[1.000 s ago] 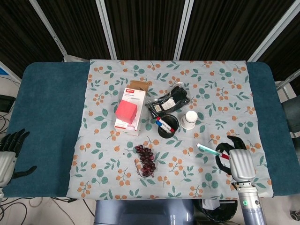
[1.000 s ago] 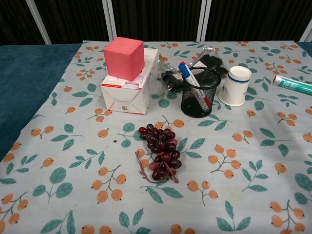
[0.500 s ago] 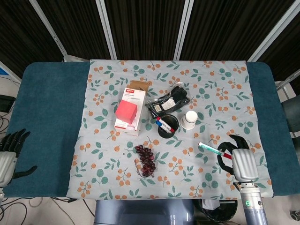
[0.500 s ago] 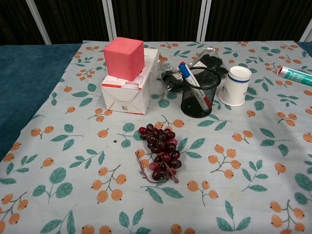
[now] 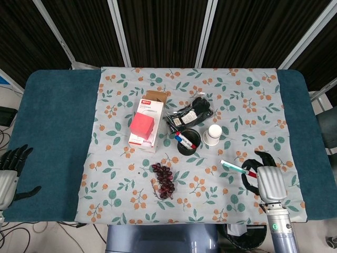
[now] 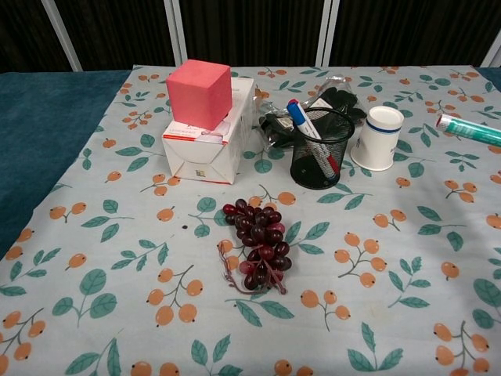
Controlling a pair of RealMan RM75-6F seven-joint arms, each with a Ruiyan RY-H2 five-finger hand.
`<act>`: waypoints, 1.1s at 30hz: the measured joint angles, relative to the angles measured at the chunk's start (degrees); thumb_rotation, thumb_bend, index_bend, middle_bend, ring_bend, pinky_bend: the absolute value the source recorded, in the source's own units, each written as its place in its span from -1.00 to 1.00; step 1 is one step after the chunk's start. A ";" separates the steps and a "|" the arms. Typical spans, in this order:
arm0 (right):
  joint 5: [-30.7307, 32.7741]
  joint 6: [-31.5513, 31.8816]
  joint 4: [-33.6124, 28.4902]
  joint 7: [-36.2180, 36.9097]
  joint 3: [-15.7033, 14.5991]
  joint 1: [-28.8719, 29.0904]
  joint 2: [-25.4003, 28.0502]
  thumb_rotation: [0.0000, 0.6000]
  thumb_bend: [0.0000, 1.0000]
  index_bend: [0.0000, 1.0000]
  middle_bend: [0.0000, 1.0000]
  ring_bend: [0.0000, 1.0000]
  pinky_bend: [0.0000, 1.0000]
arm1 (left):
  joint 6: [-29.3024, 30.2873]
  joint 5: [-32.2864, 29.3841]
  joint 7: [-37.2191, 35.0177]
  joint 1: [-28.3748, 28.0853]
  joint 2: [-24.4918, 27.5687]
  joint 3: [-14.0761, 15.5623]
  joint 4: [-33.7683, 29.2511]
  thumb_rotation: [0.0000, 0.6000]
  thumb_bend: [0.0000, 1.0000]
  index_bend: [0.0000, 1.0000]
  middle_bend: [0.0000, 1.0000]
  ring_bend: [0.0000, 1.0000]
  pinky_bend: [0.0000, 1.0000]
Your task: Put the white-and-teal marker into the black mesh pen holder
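Near the right edge of the floral cloth point(image 5: 131, 211), my right hand point(image 5: 266, 179) is gripping the white-and-teal marker point(image 5: 235, 168), fingers curled around its red-capped end while the teal-and-white barrel is sticking out to the left. From the chest view only the marker's free end is showing at the right border, and the hand itself is lying outside that frame. The marker is hanging well above the cloth, not touching it.

My left hand point(image 5: 9, 171) is hovering at the far left above the teal table covering point(image 5: 52, 132), holding nothing, its dark fingers spread apart.

Toward the middle, the black mesh pen holder point(image 6: 321, 149) is standing upright with a blue-capped marker point(image 6: 308, 131) leaning inside it, well apart from my right hand. Just beside it on the right, a white paper cup point(image 6: 376, 138) is sitting upside down. Behind the holder, a tangle of black items in clear wrap point(image 5: 188, 114) is lying. Left of it, a pink cube point(image 6: 199, 82) is sitting atop a white carton point(image 6: 205, 141). A bunch of dark grapes point(image 6: 257, 243) is lying in front of the holder.
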 measured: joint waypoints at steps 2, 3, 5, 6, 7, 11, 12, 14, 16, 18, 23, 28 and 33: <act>0.27 -0.59 -0.09 -1.44 0.42 0.59 -0.35 1.00 0.11 0.30 0.13 -0.60 -0.67 | -0.14 -0.14 0.00 -0.10 -0.04 -0.11 0.05 1.00 -0.90 -1.00 -1.00 -1.00 -1.00; 0.37 -0.87 -0.16 -2.27 0.66 0.93 -0.49 1.00 0.11 0.30 0.13 -0.60 -0.67 | -0.23 -0.20 -0.02 -0.13 -0.04 -0.12 0.07 1.00 -0.90 -1.00 -1.00 -1.00 -1.00; 0.47 -1.51 -0.27 -4.76 1.42 1.97 -0.95 1.00 0.11 0.31 0.14 -0.60 -0.67 | -0.58 -0.45 -0.25 -0.26 0.00 -0.18 0.05 1.00 -0.90 -1.00 -1.00 -1.00 -1.00; 0.52 -1.79 -0.28 -6.02 1.84 2.50 -1.21 1.00 0.11 0.31 0.14 -0.60 -0.67 | -0.71 -0.54 -0.36 -0.31 0.05 -0.20 0.02 1.00 -0.90 -1.00 -1.00 -1.00 -1.00; 0.58 -2.19 -0.27 -7.87 2.49 3.32 -1.62 1.00 0.11 0.31 0.14 -0.60 -0.67 | -0.85 -0.61 -0.51 -0.36 0.14 -0.21 -0.03 1.00 -0.90 -1.00 -1.00 -1.00 -1.00; 1.16 -3.64 0.20 -14.56 4.99 6.50 -3.51 1.00 0.11 0.32 0.15 -0.60 -0.67 | -1.16 -0.73 -1.10 -0.46 0.41 -0.19 -0.16 1.00 -0.90 -1.00 -1.00 -1.00 -1.00; 1.40 -4.01 0.45 -16.19 5.59 7.30 -4.06 1.00 0.11 0.32 0.15 -0.60 -0.67 | -1.27 -0.78 -1.24 -0.48 0.47 -0.18 -0.19 1.00 -0.90 -1.00 -1.00 -1.00 -1.00; 2.17 -4.88 1.23 -20.02 7.03 9.25 -5.45 1.00 0.11 0.32 0.15 -0.60 -0.67 | -1.62 -0.94 -1.61 -0.58 0.66 -0.17 -0.31 1.00 -0.90 -1.00 -1.00 -1.00 -1.00; 3.07 -5.68 2.29 -23.71 8.43 11.24 -6.92 1.00 0.11 0.32 0.15 -0.60 -0.67 | -1.93 -1.14 -1.97 -0.67 0.88 -0.16 -0.43 1.00 -0.90 -1.00 -1.00 -1.00 -1.00; 3.84 -6.26 3.43 -26.67 9.56 12.92 -8.14 1.00 0.11 0.33 0.15 -0.60 -0.67 | -2.15 -1.32 -2.21 -0.73 1.04 -0.17 -0.54 1.00 -0.90 -1.00 -1.00 -1.00 -1.00; 5.05 -7.64 7.38 -34.34 11.87 17.45 -10.73 1.00 0.11 0.33 0.16 -0.58 -0.67 | -2.72 -1.73 -2.82 -0.91 1.40 -0.21 -0.86 1.00 -0.90 -1.00 -1.00 -1.00 -1.00; 4.36 -9.13 11.10 -40.21 12.15 21.13 -11.83 1.00 0.11 0.35 0.16 -0.57 -0.67 | -2.97 -1.91 -3.04 -0.98 1.59 -0.22 -1.07 1.00 -0.90 -1.00 -1.00 -1.00 -1.00; 3.18 -10.59 14.57 -45.30 11.24 23.41 -12.06 1.00 0.11 0.35 0.16 -0.57 -0.67 | -3.04 -2.03 -3.18 -0.98 1.74 -0.21 -1.25 1.00 -0.90 -1.00 -1.00 -1.00 -1.00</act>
